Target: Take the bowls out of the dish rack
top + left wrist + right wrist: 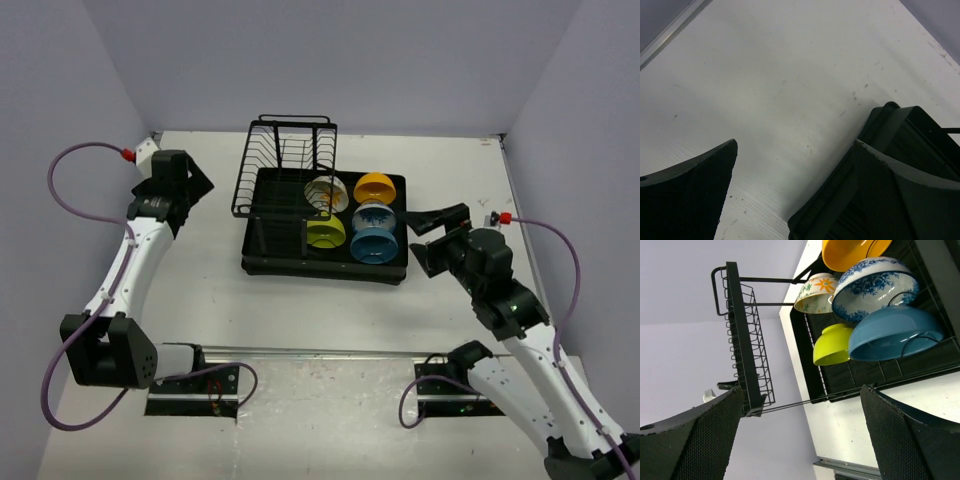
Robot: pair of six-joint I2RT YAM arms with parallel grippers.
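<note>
The right gripper is spread wide and empty, just beside the right edge of the dish rack. Nearest it stands the blue bowl, with the blue-marked bowl, yellow-green bowl, orange bowl and patterned bowl beyond. The left gripper, also wide and empty, hovers left of the rack.

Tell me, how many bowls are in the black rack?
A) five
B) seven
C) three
A: the rack holds an orange bowl, a flowered bowl, a blue-patterned bowl, a yellow-green bowl and a blue bowl.
</note>
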